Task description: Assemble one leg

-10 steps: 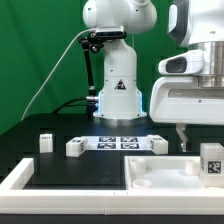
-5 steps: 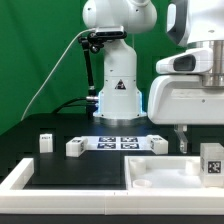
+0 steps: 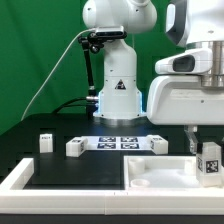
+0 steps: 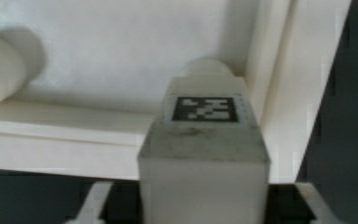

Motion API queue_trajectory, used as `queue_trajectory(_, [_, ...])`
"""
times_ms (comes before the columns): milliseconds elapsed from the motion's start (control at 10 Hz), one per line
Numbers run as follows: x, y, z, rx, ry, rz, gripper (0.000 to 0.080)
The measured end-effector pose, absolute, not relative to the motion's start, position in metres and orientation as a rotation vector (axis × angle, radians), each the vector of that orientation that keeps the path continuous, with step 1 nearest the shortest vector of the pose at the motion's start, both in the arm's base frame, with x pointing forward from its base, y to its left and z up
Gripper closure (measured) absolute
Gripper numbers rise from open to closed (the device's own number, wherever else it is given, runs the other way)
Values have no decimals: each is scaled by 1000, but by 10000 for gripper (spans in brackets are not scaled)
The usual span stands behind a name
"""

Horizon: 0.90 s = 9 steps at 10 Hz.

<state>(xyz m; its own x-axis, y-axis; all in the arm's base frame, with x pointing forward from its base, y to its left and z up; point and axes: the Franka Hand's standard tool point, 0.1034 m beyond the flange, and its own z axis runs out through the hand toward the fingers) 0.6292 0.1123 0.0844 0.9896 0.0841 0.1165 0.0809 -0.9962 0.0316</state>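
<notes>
We judge the task barely begun: the small white stubby tagged leg point(image 3: 209, 160) point(image 4: 204, 140) stands upright at three o'clock in the exterior view, over the large white rimmed square panel point(image 3: 160, 176), the two-finger gripper point(image 3: 190, 141) grasping it, not yet attached.

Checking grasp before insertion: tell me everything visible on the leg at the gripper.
The leg is a small white stubby block, matte like plastic, with a black-and-white square tag on its face. It stands upright over the large white panel at the exterior view's right, under the gripper. Whether it rests on the panel is unclear.
</notes>
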Motion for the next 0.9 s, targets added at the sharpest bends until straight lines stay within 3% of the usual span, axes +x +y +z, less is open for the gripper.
queue_trajectory(300, [629,113,83,3117,-64,186,505])
queue_trajectory(900, [628,118,81,2892,-1235,226,506])
